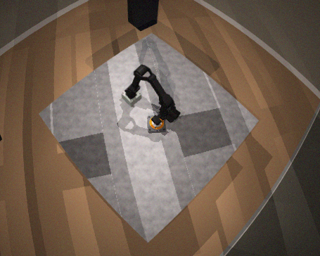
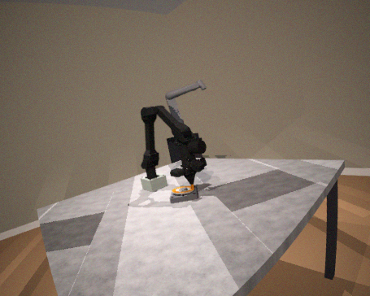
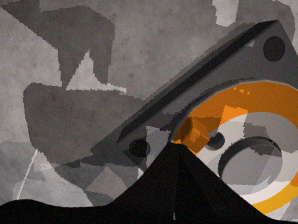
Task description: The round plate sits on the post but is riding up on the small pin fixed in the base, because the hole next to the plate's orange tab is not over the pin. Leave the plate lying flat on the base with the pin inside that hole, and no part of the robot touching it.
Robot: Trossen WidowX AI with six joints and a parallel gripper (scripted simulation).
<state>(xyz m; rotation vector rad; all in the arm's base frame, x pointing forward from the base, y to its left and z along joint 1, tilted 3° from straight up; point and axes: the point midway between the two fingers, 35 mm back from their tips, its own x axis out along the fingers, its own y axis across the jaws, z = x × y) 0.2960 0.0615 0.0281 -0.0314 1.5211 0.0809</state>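
The hand [image 3: 174, 152] is pressed together with nothing between its fingers, which meet in a single dark wedge; in the wrist view that wedge's tip lies over the orange tab [image 3: 194, 129] at the near edge of the round plate [image 3: 266, 106]; whether the tip actually touches the tab cannot be told. Just beside the tip, a small dark hole [image 3: 214, 140] shows in the plate next to the tab; further in, the post [image 3: 256, 163] stands through the plate's centre as a grey disc with a dark ring around it. The plate sits on the square grey base [image 3: 200, 79], whose corner holes show dark at the near and far corners; the pin cannot be made out. From the exterior view the arm [image 2: 167, 122] bends down over the base [image 2: 184, 196], its hand [image 2: 189, 179] pointing at the plate [image 2: 183, 189]; the base rests on the grey-patterned bench [image 2: 240, 211], near the arm's pale mount [image 2: 154, 182].
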